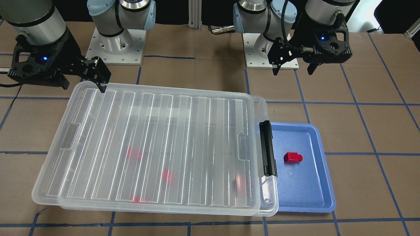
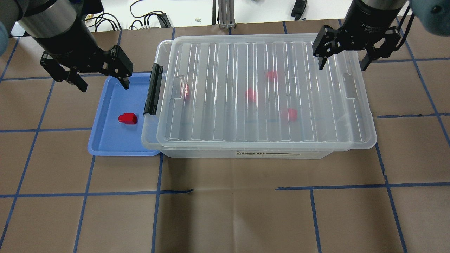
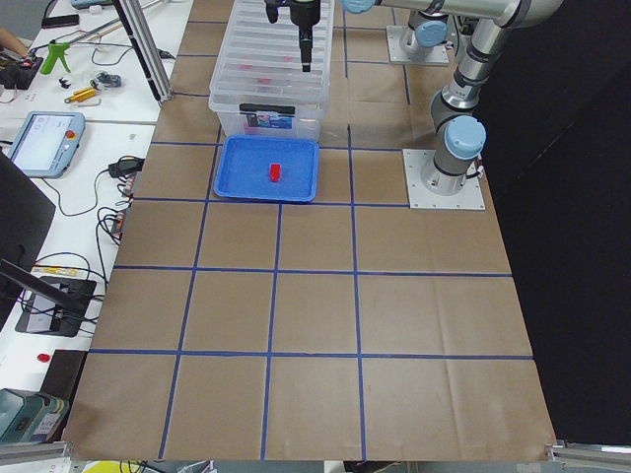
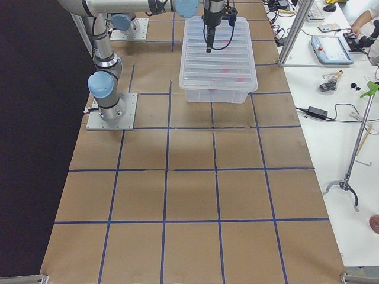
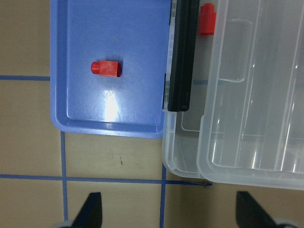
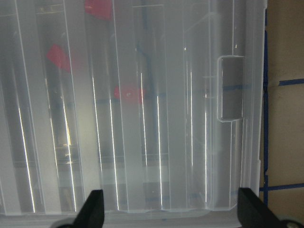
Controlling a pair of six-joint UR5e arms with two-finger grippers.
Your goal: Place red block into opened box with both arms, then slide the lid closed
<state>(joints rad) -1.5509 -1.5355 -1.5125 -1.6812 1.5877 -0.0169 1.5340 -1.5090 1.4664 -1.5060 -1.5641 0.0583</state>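
The clear box [image 2: 197, 153] stands mid-table with its black clip bar [image 2: 154, 89] at the end by the blue tray. The ribbed lid [image 2: 225, 116] lies over nearly all of it, leaving a narrow strip by the clip uncovered. Several red blocks show blurred through the lid. One red block [image 2: 127, 118] lies in the blue tray [image 2: 105, 140], also clear in the left wrist view [image 5: 106, 68]. My left gripper [image 2: 104, 86] hangs open above the tray's far edge, holding nothing. My right gripper [image 2: 342, 66] hangs open above the lid's end away from the clip, near its recessed tab [image 6: 230, 88].
The blue tray [image 1: 315, 196] sits against the box's clip end. Brown paper with blue tape lines covers the table [image 2: 225, 211], with bare room in front of the box. The two arm bases [image 1: 116, 46] stand behind the box. A bench with tools runs along the table's side opposite the arm bases.
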